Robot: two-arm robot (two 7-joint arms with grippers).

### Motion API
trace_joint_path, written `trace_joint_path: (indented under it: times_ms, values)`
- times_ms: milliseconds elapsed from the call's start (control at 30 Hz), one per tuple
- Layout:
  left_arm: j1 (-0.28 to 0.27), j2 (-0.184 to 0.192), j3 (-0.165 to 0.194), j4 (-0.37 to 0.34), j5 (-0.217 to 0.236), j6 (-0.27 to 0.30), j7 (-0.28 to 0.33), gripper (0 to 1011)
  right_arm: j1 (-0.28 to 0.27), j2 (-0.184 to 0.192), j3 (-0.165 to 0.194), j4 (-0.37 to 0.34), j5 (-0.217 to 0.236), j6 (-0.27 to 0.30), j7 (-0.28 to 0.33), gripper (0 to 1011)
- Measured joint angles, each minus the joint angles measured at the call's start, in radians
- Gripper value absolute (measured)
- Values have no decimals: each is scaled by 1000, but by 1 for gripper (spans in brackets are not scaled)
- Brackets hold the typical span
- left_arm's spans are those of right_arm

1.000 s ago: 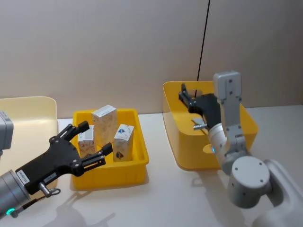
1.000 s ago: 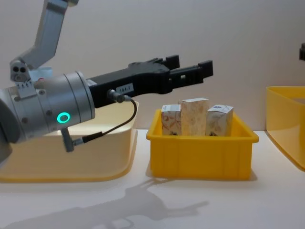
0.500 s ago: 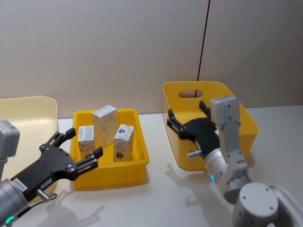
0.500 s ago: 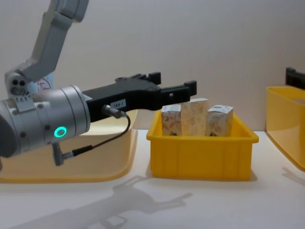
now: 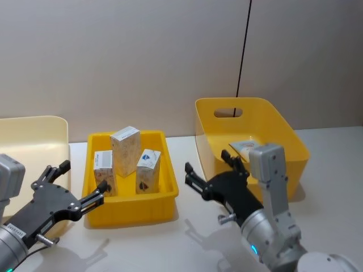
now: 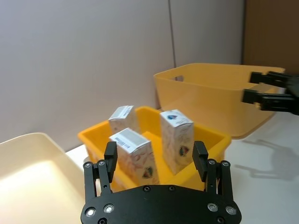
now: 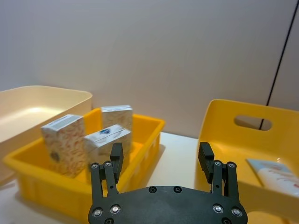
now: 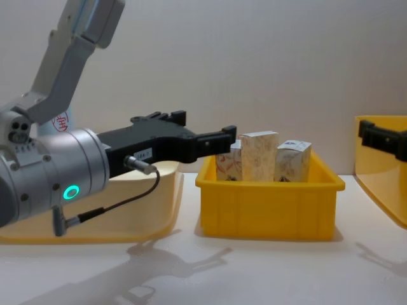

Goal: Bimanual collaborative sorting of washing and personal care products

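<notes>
Three small white cartons (image 5: 125, 149) with orange print stand upright in a shallow yellow tray (image 5: 130, 213); they also appear as cartons (image 8: 259, 154) in the chest view. A light blue and white tube (image 5: 245, 147) lies inside the deep yellow bin (image 5: 283, 136), and the tube (image 7: 277, 174) is also seen from the right wrist. My left gripper (image 5: 82, 177) hovers open and empty at the tray's left side, seen as the left gripper (image 8: 202, 127) in the chest view. My right gripper (image 5: 209, 168) is open and empty above the table between tray and bin.
A cream tub (image 5: 33, 135) sits at the far left, behind my left arm. A dark seam runs down the wall behind the deep bin. Bare white table (image 5: 187, 147) lies between the tray and the bin and along the front.
My right gripper came out of the deep bin and moved left and nearer, over the table; the tube now shows in the bin. My left gripper drew back from over the tray.
</notes>
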Motion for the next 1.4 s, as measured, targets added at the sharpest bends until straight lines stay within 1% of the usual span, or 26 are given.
trace_joint_path:
  times_ms: [67,100,133,200,233,300,467,500,567,633,733,867,1033,1400]
  values:
    - [6,2,0,-7,9,3,18,1003,-13,3,-2,-11,8,1,9,1001]
    - [13,4,-1,-14,19,6,39,1003,-20,5,-3,-16,13,1,13,1001]
    - [13,4,-1,-14,19,6,39,1003,-26,7,-5,-21,17,1,17,1001]
    - [22,7,-1,-25,34,12,69,1003,-48,12,-8,-40,32,2,31,1001]
    - [29,10,-1,-32,43,15,89,1003,-48,12,-8,-40,32,2,31,1001]
    - [36,12,-1,-40,53,18,110,1003,-59,15,-10,-49,39,2,38,1001]
    - [55,19,-2,-62,82,28,171,1003,-69,18,-12,-57,46,3,44,1001]
    - [62,21,-2,-69,93,32,191,1003,-70,18,-12,-58,46,3,45,1001]
    - [68,23,-3,-75,101,35,209,1002,-70,18,-12,-58,46,3,45,1001]
    - [82,27,-3,-89,121,41,250,1003,-70,18,-12,-58,46,3,45,1001]
    - [93,31,-3,-102,137,47,283,1003,-70,18,-12,-58,46,3,45,1001]
    - [102,34,-3,-112,152,51,313,1003,-70,18,-11,-58,46,3,45,1001]
    - [108,36,-3,-118,160,54,330,1004,-70,18,-11,-58,46,3,45,1001]
    - [108,35,-3,-119,162,55,332,1003,-70,19,-10,-58,46,3,49,1001]
